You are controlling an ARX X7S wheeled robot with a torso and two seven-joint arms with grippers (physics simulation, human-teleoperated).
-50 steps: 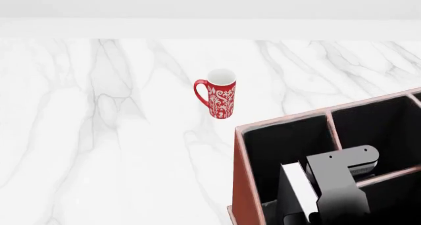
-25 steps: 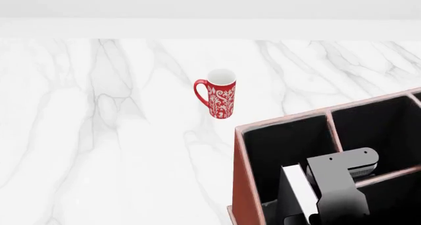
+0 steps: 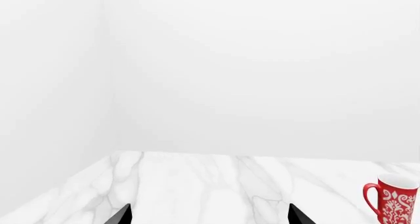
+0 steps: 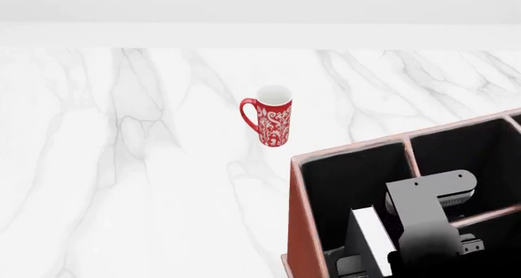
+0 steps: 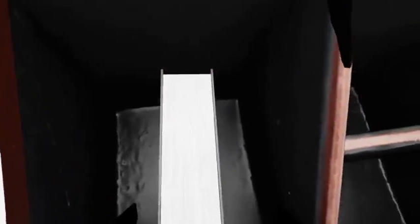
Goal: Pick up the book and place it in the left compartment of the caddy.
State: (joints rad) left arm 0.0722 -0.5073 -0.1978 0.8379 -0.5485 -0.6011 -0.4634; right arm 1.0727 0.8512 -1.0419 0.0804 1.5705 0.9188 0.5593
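Down inside the caddy [image 4: 305, 229], close to the robot, the book [image 4: 373, 238] stands on its edge in the left compartment [image 4: 350, 186]. Its white pages face up and its black covers show on each side. From the right wrist view, the book [image 5: 189, 150] sits between the outer red wall [image 5: 10, 135] and the thin red divider [image 5: 336, 150], with dark space on both sides, so it touches neither wall up top.

Just above the book hangs the right pincer [image 4: 431, 229]. One dark tip shows low beside the book in the right wrist view, and the pincer is open and has let go of the book.

The job looks almost done. To end it well, the right pincer, already open wide, should go straight up and not sideways. A sideways move could bump the divider or tip the book over. It should go slowly until its fingers are clear of the white pages.

Farther away, the red mug [image 4: 274, 116] stands on the white marble surface [image 4: 122, 168], well apart from the caddy. It is not in the way.

The left pincer [image 3: 208, 218] is off to the side over the surface. Its two dark tips are wide apart and hold nothing.
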